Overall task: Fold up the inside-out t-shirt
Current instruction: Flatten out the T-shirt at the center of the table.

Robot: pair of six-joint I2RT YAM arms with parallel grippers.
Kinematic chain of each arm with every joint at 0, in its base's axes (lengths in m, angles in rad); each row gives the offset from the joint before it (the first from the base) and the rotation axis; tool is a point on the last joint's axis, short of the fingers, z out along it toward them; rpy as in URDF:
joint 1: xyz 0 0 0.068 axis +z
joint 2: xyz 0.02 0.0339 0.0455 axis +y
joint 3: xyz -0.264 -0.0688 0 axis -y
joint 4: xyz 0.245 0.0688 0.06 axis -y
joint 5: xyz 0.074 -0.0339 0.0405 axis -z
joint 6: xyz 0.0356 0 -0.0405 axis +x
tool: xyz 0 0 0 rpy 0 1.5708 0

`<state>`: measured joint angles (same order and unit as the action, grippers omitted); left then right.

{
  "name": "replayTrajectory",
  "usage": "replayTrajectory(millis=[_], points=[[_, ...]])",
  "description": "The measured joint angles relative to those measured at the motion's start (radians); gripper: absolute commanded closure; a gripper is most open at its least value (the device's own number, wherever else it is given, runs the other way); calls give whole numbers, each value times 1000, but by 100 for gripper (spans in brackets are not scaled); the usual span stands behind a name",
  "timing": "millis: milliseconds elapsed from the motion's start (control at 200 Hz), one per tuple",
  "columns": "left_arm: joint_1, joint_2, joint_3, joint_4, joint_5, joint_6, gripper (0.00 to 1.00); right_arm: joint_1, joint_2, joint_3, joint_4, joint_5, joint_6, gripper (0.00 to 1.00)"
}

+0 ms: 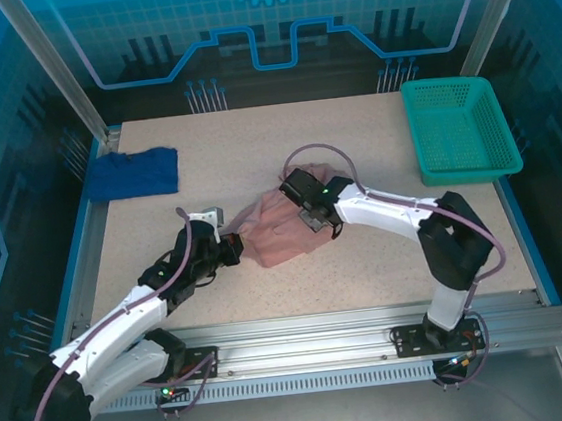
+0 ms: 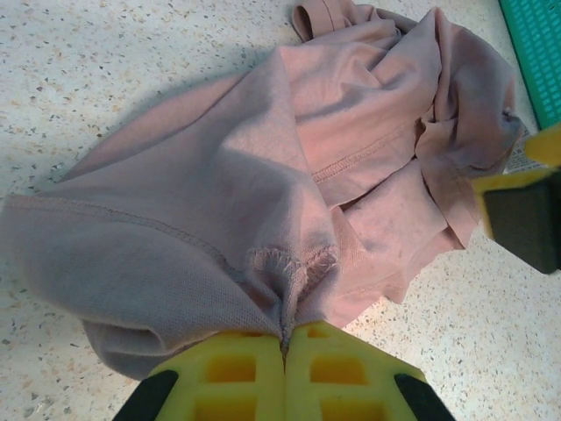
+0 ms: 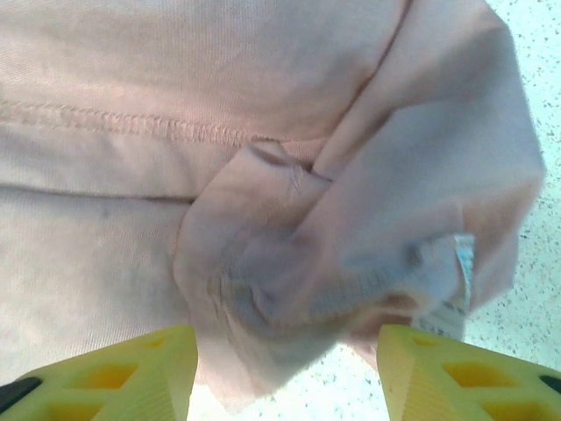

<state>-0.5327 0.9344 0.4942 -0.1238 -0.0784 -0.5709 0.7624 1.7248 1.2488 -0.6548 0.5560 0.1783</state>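
The inside-out t-shirt (image 1: 281, 229) lies crumpled in a dusty-pink heap at the middle of the table. My left gripper (image 1: 236, 246) is at its left edge. In the left wrist view its yellow fingers (image 2: 230, 373) press together with a stitched seam of the t-shirt (image 2: 219, 202) pinched between them. My right gripper (image 1: 311, 205) hovers over the heap's upper right part. Its jaws (image 3: 287, 351) stand open, with a bunched fold of the t-shirt (image 3: 289, 263) between the fingers and a white label (image 3: 462, 272) close to the right finger.
A dark blue cloth (image 1: 134, 173) lies at the back left of the table. A teal basket (image 1: 459, 129) stands at the back right, and its corner (image 2: 536, 44) appears in the left wrist view. A finger of the right gripper (image 2: 523, 221) sits by the shirt's right side.
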Motion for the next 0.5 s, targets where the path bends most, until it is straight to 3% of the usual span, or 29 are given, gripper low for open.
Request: replayTrajectory(millis=[145,405,500], points=[[5,-7,0,-1,-6,0,100,6,-63,2,1,-47,-15,48],[10,-17,-10,-2,-12,-4,100,-4,104,86,19,-93,-76,53],[12,-22,-15,-3,-12,-5,100,-24,137,86,18,-104,-91,59]])
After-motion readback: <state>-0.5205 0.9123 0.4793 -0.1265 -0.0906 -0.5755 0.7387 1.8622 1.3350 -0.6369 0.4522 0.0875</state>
